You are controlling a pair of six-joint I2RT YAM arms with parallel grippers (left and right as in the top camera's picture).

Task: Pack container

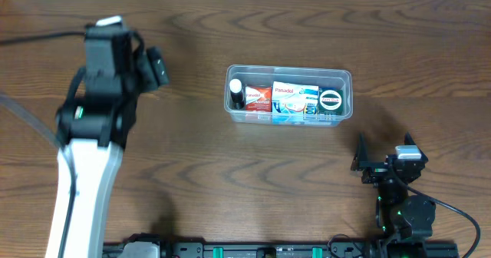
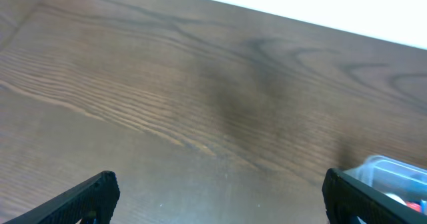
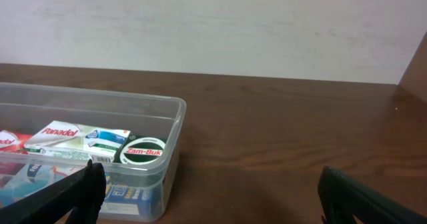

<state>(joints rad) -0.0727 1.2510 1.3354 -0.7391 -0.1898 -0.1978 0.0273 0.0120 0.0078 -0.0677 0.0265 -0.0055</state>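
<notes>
Overhead view: a clear plastic container (image 1: 288, 74) sits near the middle of a dark wooden table (image 1: 230, 173), its long axis running left to right. Inside it, in a row, are a small bottle (image 1: 237, 94), a red packet (image 1: 258, 98), a Panadol box (image 1: 295, 97) and a square Zam-Buk box (image 1: 331, 100). The left gripper (image 1: 157, 67) hangs well off the container's left short end, jaws spread and holding nothing. The right gripper (image 1: 383, 152) sits low at the near right, also spread and empty. It is the nearer of the two, by my judgement, with the container ahead of it and to its left.

Left wrist view: two dark fingertips (image 2: 93, 192) stand wide apart over bare wood. Only a rounded corner of the container (image 2: 390, 171) shows, at the far right edge — so this arm would have to travel sideways along the long axis to reach it.

Right wrist view: both fingertips (image 3: 73, 194) stand wide apart with nothing between them. The container's right end (image 3: 170, 137) fills the left half of the view — close by, off-centre to the left, the Zam-Buk box just behind its wall. A reach from here would need to angle leftward.
</notes>
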